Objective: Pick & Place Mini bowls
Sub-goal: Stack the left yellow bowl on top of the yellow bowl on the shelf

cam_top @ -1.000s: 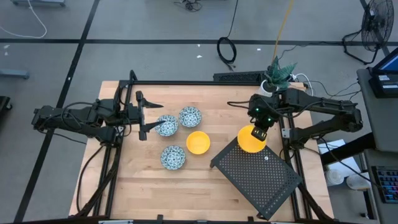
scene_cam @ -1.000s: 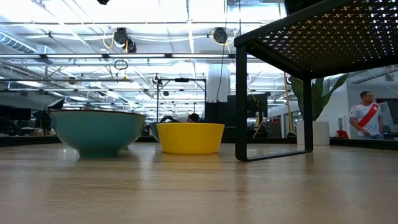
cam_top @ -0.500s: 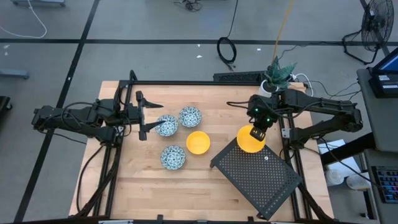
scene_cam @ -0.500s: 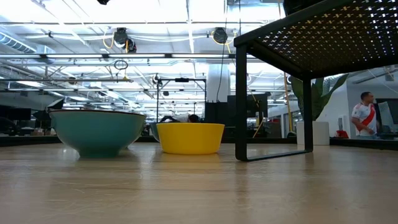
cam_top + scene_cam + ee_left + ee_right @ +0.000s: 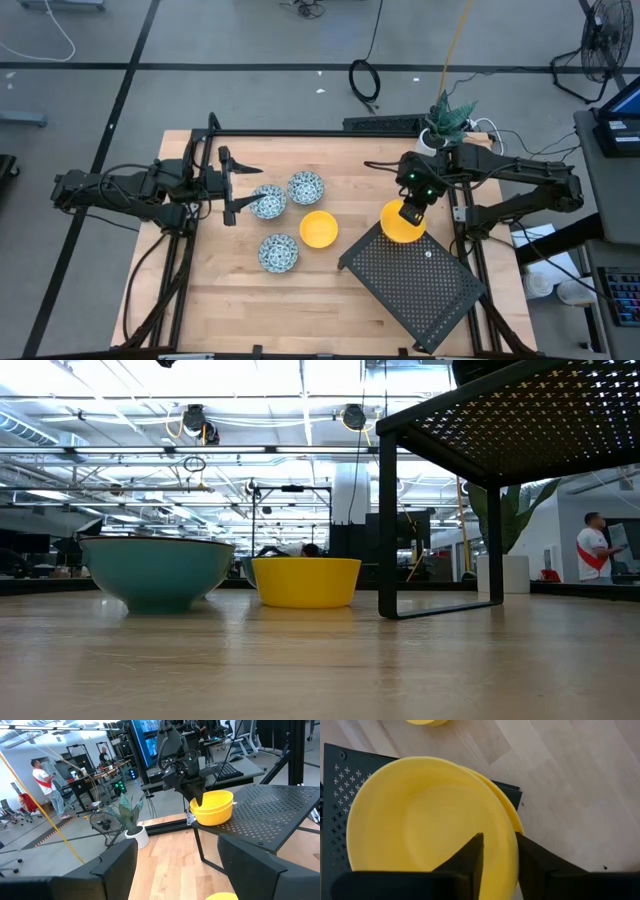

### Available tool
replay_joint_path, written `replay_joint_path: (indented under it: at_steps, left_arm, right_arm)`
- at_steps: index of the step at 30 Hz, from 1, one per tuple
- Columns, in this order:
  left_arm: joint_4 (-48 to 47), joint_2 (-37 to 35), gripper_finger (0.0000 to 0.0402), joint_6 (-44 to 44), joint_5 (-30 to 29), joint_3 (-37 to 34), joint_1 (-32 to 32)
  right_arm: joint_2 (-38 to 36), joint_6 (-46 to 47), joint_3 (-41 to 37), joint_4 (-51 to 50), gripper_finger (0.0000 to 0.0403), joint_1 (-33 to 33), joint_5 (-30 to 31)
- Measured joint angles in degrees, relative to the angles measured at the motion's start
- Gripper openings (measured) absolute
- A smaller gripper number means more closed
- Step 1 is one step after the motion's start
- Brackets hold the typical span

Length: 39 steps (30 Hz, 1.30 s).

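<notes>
Two yellow mini bowls (image 5: 420, 820) sit nested on the far left corner of the black perforated rack (image 5: 415, 285). My right gripper (image 5: 499, 857) hangs over them, pointing steeply down, its fingers apart astride the upper bowl's rim. A third yellow bowl (image 5: 318, 228) and three blue-and-white patterned bowls (image 5: 268, 201), (image 5: 306, 187), (image 5: 279, 252) rest on the table at left of centre. My left gripper (image 5: 228, 185) waits open, level, just left of the patterned bowls. My right gripper has one finger (image 5: 470, 857) inside the upper yellow bowl and the other (image 5: 535, 862) outside its rim (image 5: 514, 840), coming from above. Whether either finger touches the rim I cannot tell. The bowl rests in the lower bowl on the rack.
The rack stands on thin legs (image 5: 387, 530) over the right half of the table, its top raised above the wood. A white plant pot (image 5: 440, 130) stands at the far right edge. A person (image 5: 597, 545) is in the room behind. Bare wood lies along the near edge.
</notes>
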Motion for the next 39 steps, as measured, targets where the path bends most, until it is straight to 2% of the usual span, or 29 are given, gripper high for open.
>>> replay_joint_path:
  at_steps: [10, 39]
  left_arm:
    - [0.0, 0.0, 0.0274, 0.0, 0.0, 0.0, 0.0]
    - [0.0, 0.0, 0.0274, 0.0, 0.0, 0.0, 0.0]
  right_arm:
    - [-0.7, 1.4, 0.0, 0.0, 0.0147, 0.0, -0.2]
    - [-7.7, 4.4, 0.2, 0.0, 0.0146, 0.0, 0.0]
